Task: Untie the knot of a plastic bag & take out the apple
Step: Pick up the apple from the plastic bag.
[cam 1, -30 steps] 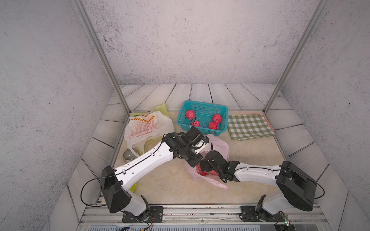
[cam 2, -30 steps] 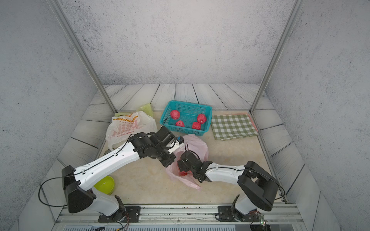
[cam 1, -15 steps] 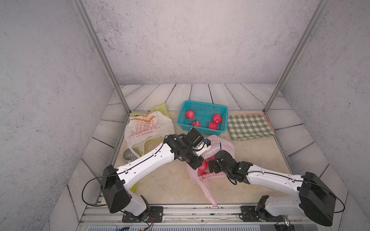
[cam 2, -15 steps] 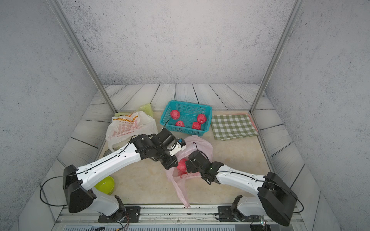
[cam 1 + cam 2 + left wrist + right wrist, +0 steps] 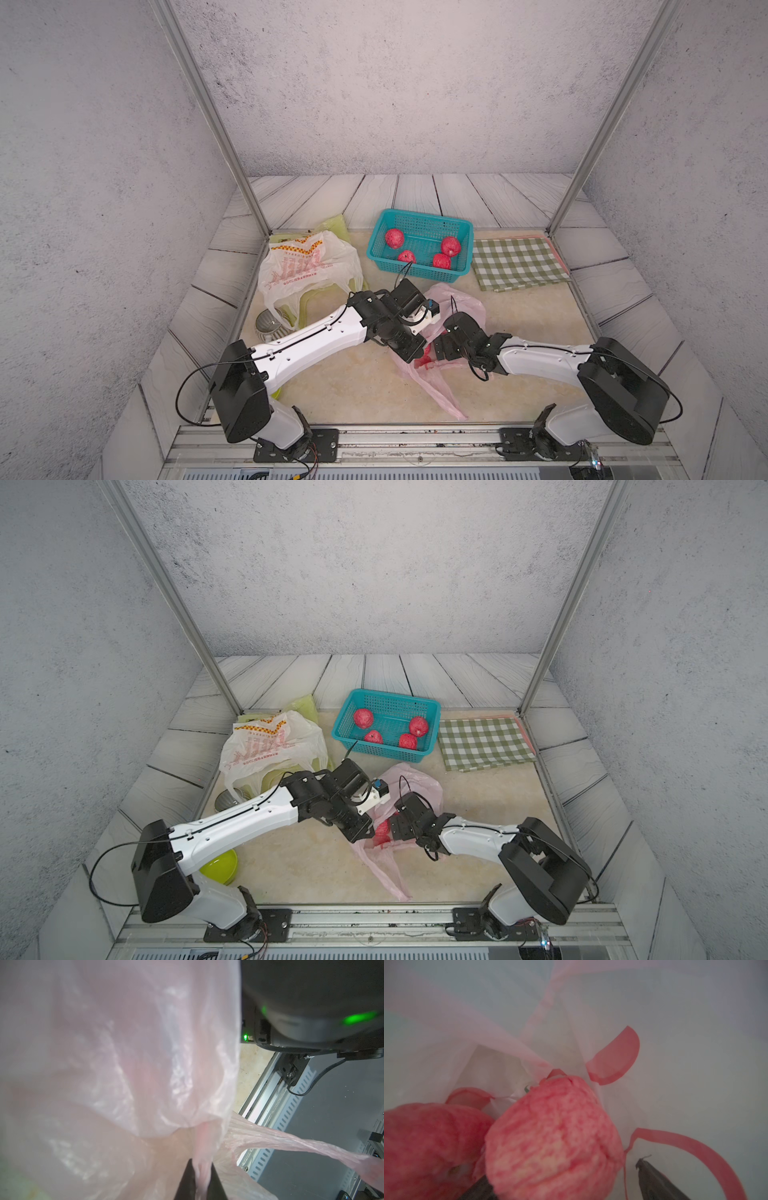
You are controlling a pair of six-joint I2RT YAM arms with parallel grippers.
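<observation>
While my left gripper (image 5: 201, 1167) pinches a fold of the pink bag (image 5: 461, 309), my right gripper (image 5: 560, 1174) sits inside it, jaws wide apart.
The bag lies just in front of the basket (image 5: 428, 217). Inside the bag, an apple (image 5: 550, 1136) sits between the right jaws, and one finger (image 5: 654, 1180) stands clear of it. A second apple (image 5: 425, 1142) lies beside it.

Left arm (image 5: 316, 336) extended toward centre, wrist angled downward. Left gripper (image 5: 202, 1180) jaws nearly closed, pinching film of the pink bag (image 5: 124, 1064). Right arm (image 5: 540, 361) held low, reaching inward. Right gripper (image 5: 563, 1176) jaws spread wide.
</observation>
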